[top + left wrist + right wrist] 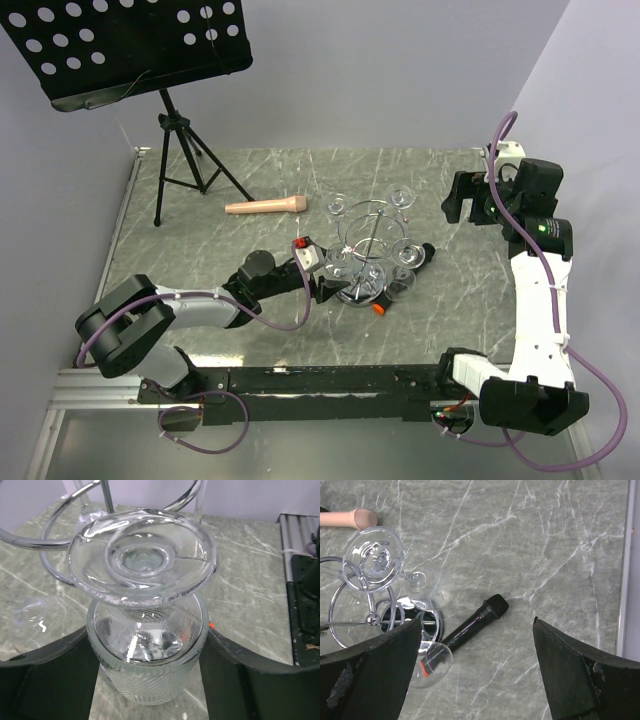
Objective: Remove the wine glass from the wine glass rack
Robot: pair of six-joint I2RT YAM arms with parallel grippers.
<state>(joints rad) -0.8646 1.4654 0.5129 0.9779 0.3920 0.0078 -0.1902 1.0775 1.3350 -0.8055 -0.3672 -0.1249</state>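
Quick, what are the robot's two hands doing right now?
Left gripper: closed on the wine glass.
Right gripper: open, holding nothing.

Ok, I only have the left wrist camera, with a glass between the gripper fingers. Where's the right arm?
Observer: The right gripper is held above the table, well to the right of the rack and your glass, touching nothing.
Operator: Open or shut?
Observer: Open; its own camera shows the fingers spread wide apart.
Operator: Anything lying by the rack's base?
Observer: A black microphone lies on the table right beside it.
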